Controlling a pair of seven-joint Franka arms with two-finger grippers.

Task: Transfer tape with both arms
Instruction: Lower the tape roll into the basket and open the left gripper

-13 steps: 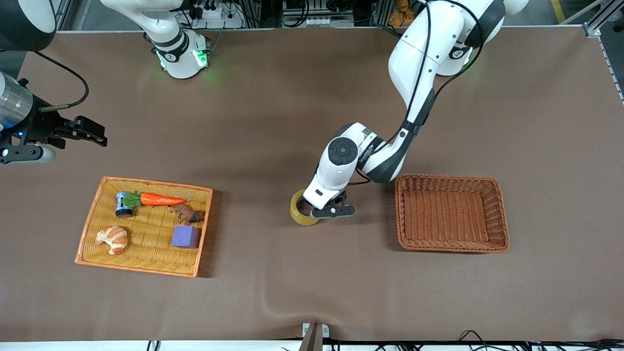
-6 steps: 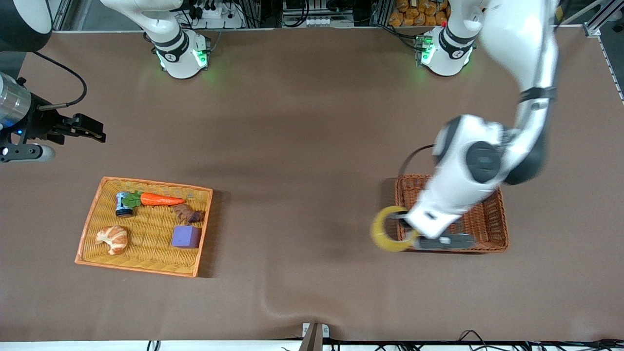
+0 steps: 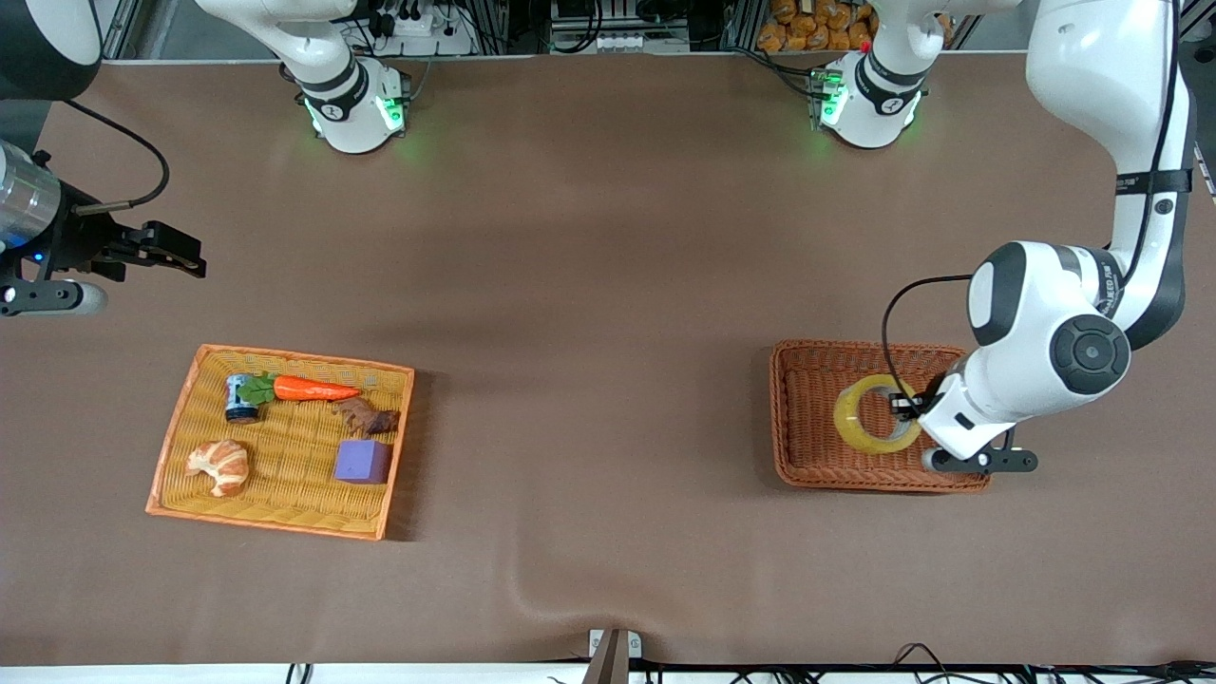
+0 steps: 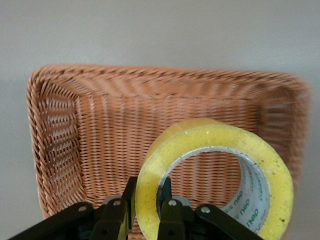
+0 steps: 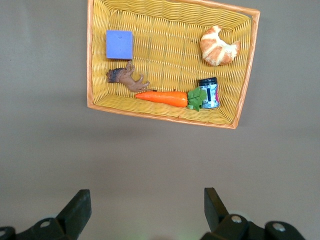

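Left gripper (image 4: 145, 212) pinches the tape (image 3: 876, 414) over the brown basket (image 3: 804, 456); right gripper (image 5: 142, 210) waits spread wide above bare table, yellow tray (image 3: 173, 432) nearby

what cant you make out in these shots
- Front view: the left tool is partly hidden under its own white wrist; its grip on the tape shows better in the left wrist view.
- Whether the tape touches the brown basket floor: neither view settles it.
- Left wrist view: the tape's lower edge is cut off by the frame.
- Front view: the right tool sits small and dark, waiting; its open fingers show better in the right wrist view.
- The jar's label is too small to read.
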